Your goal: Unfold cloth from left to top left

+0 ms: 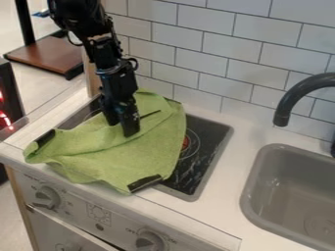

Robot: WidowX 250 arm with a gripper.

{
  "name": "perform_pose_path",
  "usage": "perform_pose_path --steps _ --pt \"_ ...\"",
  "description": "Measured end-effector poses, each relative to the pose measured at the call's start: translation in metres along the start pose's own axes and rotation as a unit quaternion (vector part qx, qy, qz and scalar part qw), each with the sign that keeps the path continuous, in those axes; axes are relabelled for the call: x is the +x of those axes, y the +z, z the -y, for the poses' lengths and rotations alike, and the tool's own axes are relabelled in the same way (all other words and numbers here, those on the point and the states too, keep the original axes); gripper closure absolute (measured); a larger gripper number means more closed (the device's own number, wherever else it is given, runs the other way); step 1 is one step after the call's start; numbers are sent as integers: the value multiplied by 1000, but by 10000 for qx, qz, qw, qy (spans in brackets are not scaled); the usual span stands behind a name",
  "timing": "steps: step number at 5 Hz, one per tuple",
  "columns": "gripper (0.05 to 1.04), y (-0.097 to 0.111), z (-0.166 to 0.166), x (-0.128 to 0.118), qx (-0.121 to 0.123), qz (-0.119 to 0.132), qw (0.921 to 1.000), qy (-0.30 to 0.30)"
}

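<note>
Green cloth lies rumpled across black stovetop. Tool points down over it; cannot tell if spread or pressed together.

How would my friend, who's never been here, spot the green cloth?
Find the white counter with the gray sink. Left of the sink is a black stovetop, with the cloth lying wrinkled over part of it. Unlike the hard, smooth things around it, the cloth is soft-looking and green, with black patches at its edges.
</note>
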State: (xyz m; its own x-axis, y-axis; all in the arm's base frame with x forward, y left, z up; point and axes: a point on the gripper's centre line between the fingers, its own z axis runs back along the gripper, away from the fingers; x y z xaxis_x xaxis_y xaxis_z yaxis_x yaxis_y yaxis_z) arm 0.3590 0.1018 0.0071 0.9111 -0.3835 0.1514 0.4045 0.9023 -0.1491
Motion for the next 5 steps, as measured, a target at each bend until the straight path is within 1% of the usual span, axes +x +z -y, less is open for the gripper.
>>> perform_pose_path --steps 1,2,3,4,5 --pt "747 -3 0 -2 32 1 10000 13" --pt "944 -7 2 -4 21 1 10000 12" --pt "1031 -4 7 -5 10 27 10000 -14" --pt "1035 2 11 -5 -3 124 9999 -25" --pt "1035 22 16 1 -25 333 9994 -124"
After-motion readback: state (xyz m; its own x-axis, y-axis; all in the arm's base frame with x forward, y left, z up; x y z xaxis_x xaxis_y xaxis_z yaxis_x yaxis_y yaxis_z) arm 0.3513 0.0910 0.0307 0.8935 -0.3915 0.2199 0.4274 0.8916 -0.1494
